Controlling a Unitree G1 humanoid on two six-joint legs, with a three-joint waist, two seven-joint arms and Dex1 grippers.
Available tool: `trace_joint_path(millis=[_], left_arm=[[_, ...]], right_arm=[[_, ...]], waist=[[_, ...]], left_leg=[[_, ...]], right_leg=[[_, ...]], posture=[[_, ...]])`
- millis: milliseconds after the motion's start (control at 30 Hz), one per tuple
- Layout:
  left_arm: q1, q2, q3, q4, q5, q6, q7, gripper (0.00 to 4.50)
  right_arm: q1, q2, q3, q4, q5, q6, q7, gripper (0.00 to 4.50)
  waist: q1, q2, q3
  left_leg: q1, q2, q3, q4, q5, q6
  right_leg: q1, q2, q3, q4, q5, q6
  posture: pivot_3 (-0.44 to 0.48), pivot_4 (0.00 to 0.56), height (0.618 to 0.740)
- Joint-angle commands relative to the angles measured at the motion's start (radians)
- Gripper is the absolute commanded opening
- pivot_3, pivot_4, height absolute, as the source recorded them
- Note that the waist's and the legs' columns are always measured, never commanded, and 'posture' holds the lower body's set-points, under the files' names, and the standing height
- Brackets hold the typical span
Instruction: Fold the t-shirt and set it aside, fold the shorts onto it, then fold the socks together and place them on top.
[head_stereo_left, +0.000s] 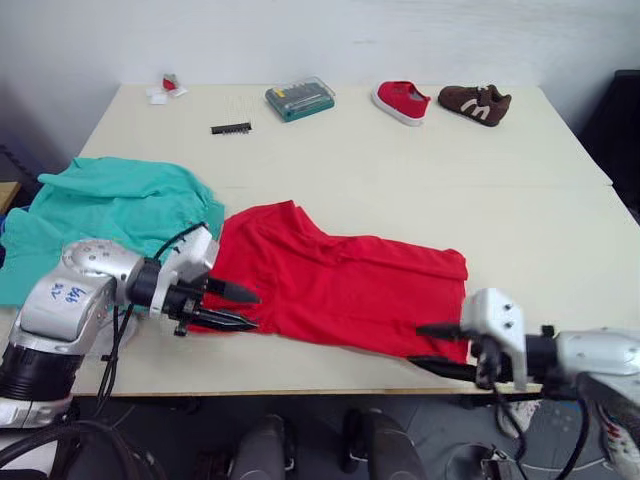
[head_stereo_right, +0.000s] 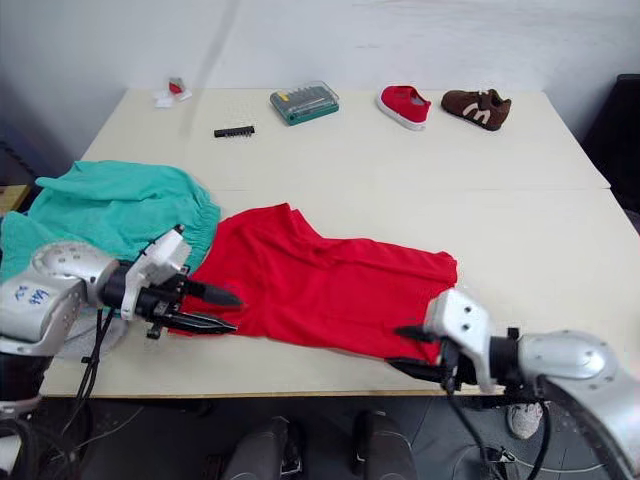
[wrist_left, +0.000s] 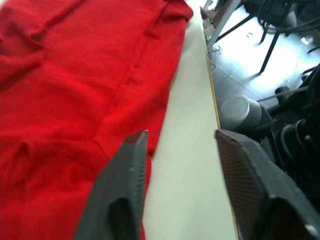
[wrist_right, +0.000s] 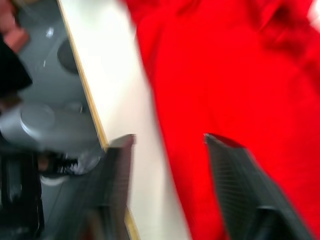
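We see the shorts (head_stereo_left: 110, 215) bunched just behind our left gripper (head_stereo_left: 243, 308), well back from its tips. That gripper's fingers (wrist_left: 125, 185) are spread apart, holding nothing; one lies over the near left edge of the t-shirt (head_stereo_left: 340, 285), the other over the bare table (head_stereo_left: 560, 240) beside the hem. The t-shirt stretches flat between our two grippers, along the table's front edge. Our right gripper (head_stereo_right: 415, 348) also has its fingers spread and empty, poised at the t-shirt's near right corner, straddling the cloth edge and the table's lip.
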Motion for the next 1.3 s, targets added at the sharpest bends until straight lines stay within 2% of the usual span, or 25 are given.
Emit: trace_joint_path(millis=[33,100,133,300,433,533,700,900,967,1100,1200,1300], left_arm=[[-0.010,-0.037,-0.038,-0.041,0.014,-0.046,0.032,0.99],[-0.010,-0.072,-0.067,-0.038,0.023,-0.065,0.051,0.31],[-0.011,-0.084,-0.080,-0.035,0.029,-0.070,0.057,0.04],[-0.018,-0.125,-0.127,0.004,0.080,-0.093,0.116,0.04],[-0.027,-0.158,-0.211,0.132,0.220,-0.217,0.170,0.04],[-0.028,-0.165,-0.240,0.216,0.281,-0.305,0.173,0.04],[0.019,-0.126,-0.237,0.307,0.338,-0.453,0.171,0.04],[0.037,-0.099,-0.201,0.295,0.294,-0.458,0.143,0.04],[0.034,-0.101,-0.187,0.286,0.268,-0.437,0.124,0.04],[0.024,-0.114,-0.170,0.271,0.237,-0.403,0.105,0.04],[0.019,-0.120,-0.162,0.260,0.232,-0.385,0.110,0.04],[0.015,-0.123,-0.160,0.252,0.229,-0.372,0.114,0.04]], right_arm=[[-0.003,0.022,0.040,0.026,-0.078,-0.059,-0.042,0.74],[-0.004,0.044,0.057,0.042,-0.095,-0.063,-0.066,0.01],[-0.005,0.058,0.063,0.050,-0.101,-0.062,-0.081,0.00],[0.005,0.100,0.092,0.084,-0.132,-0.064,-0.115,0.00],[0.044,0.094,0.142,0.124,-0.221,-0.086,-0.144,0.00],[0.081,0.078,0.133,0.142,-0.262,-0.107,-0.150,0.00],[0.186,0.012,-0.023,0.168,-0.263,-0.129,-0.102,0.00],[0.279,-0.047,-0.245,0.234,-0.244,-0.178,0.013,0.00],[0.264,-0.043,-0.292,0.225,-0.200,-0.173,0.043,0.00],[0.152,-0.015,-0.317,0.090,0.008,-0.048,0.047,0.00],[0.066,-0.004,-0.255,0.010,0.095,0.037,-0.001,0.00],[0.012,0.014,-0.141,-0.014,0.075,0.063,-0.058,0.00]], waist=[[0.006,0.000,0.000],[0.010,0.000,0.000],[0.011,0.000,0.000],[0.010,-0.001,0.000],[0.011,0.000,-0.001],[0.011,-0.001,-0.002],[0.014,-0.002,-0.007],[0.011,0.000,-0.010],[0.008,0.000,-0.010],[-0.001,0.000,-0.010],[-0.001,0.000,-0.010],[0.005,0.000,-0.010]], left_leg=[[0.000,0.000,0.000,0.000,0.000,0.000],[0.000,0.000,0.000,0.000,0.000,0.001],[0.000,0.000,0.000,0.000,0.000,0.001],[0.000,0.001,0.000,0.000,0.000,0.000],[0.001,0.001,0.001,0.000,0.000,0.001],[0.001,0.001,0.001,0.000,-0.001,0.002],[0.003,0.001,0.000,0.000,-0.005,0.007],[0.010,0.002,0.002,-0.003,-0.005,0.007],[0.012,0.003,0.003,-0.004,-0.006,0.007],[0.014,0.004,0.003,-0.009,-0.004,0.004],[0.014,0.003,0.003,-0.014,-0.002,0.002],[0.013,0.003,0.002,-0.016,-0.001,0.001]], right_leg=[[0.001,0.000,0.000,-0.001,0.000,0.000],[0.001,0.000,0.000,-0.002,0.000,0.000],[0.001,0.000,0.000,-0.001,0.000,0.000],[0.000,0.001,-0.001,0.001,0.000,-0.001],[0.000,0.002,-0.001,0.001,0.000,-0.001],[0.000,0.002,-0.001,0.001,0.000,-0.001],[0.003,0.000,-0.001,0.000,0.000,-0.001],[0.007,0.000,0.000,0.000,-0.001,-0.002],[0.008,0.001,0.000,0.000,-0.002,-0.003],[0.007,0.002,0.001,0.000,-0.003,-0.005],[0.005,0.002,0.001,0.000,-0.003,-0.006],[0.004,0.002,0.001,0.000,-0.003,-0.006]], posture=[[0.000,0.150,0.740],[0.000,0.150,0.740],[0.000,0.150,0.740],[0.000,0.150,0.740],[0.000,0.150,0.740],[0.000,0.150,0.740],[0.000,0.150,0.740],[0.000,0.150,0.740],[0.000,0.150,0.740],[0.000,0.150,0.740],[0.000,0.150,0.740],[0.000,0.150,0.740]])
